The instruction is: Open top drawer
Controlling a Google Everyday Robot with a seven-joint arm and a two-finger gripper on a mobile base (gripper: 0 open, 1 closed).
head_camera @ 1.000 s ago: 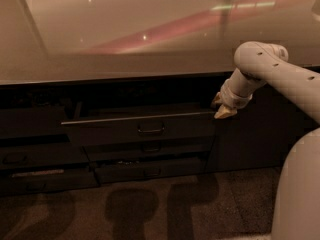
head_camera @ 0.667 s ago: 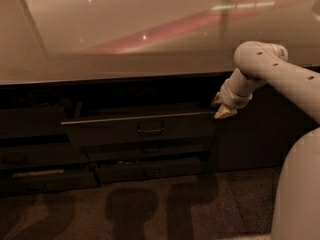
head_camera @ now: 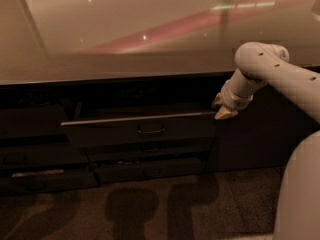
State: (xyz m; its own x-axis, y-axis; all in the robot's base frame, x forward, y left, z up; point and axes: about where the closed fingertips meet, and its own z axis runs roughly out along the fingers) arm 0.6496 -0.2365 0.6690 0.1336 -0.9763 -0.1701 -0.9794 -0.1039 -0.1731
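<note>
**Top drawer stands pulled out, claw at its right corner**

The top drawer (head_camera: 125, 134) juts forward from the dark cabinet run below the worktop (head_camera: 125, 49). Its front is a wide, flat, dark grey panel with a thin pale line of light along the upper edge. A small bar handle (head_camera: 151, 131) sits at the middle of the panel. The space behind the front is in deep shadow, so the drawer's inside cannot be made out.

The claw (head_camera: 220, 109) has tan, pointed tips. It sits at the drawer front's upper right corner, touching it or just beside it. The claw is closed, but whether it has hold of anything cannot be told. It hangs from a smooth, rounded white arm (head_camera: 270, 66), dotted with small holes, that reaches in from the right.

Below the top drawer are two shorter dark drawer fronts (head_camera: 150, 171), stacked and set further back. To the right is a plain dark cabinet face (head_camera: 260, 134). The worktop is pale and glossy, with soft pinkish streaks of reflected light. The floor (head_camera: 150, 209) is speckled and matte, and blocky shadows lie across it.
</note>
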